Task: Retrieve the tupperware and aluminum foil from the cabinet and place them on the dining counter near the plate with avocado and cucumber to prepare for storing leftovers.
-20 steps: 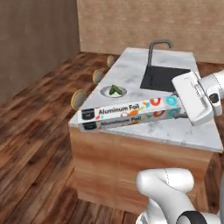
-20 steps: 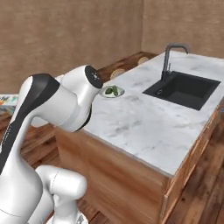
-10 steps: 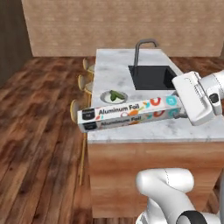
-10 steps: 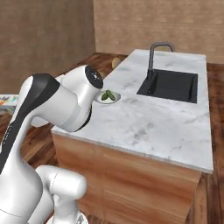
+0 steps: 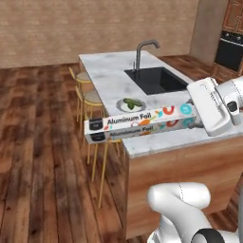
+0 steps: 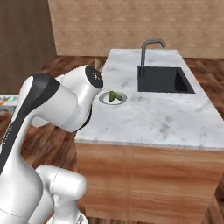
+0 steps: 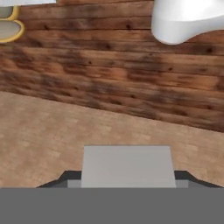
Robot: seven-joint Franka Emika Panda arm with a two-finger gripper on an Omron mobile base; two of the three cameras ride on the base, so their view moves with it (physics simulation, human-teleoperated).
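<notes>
One carton, the aluminum foil [image 5: 140, 124], hangs level at the table [image 5: 112, 76] edge in our left base view, just short of the plate [image 5: 131, 104]. Right base view: plate [image 6: 112, 97] beside our arm. Hand view: our gripper [image 7: 126, 177] pinches the foil [image 7: 126, 165]. Next, we judge, driving on round the counter toward the stool side.

You see the aluminum foil [image 5: 141, 123] box: it is white-grey, with a black patch at one end and red-orange and teal marks at the other. The dining counter [image 5: 107, 71] is white-grey marble with thin veins, on a warm brown wooden base. Its sink [image 6: 162, 79] is dark and the faucet [image 5: 144, 50] is grey-black. The plate [image 6: 105, 99] is pale grey, with dark green food. The stools [image 5: 91, 98] are yellow. The floor [image 5: 38, 142] is brown planks.
</notes>
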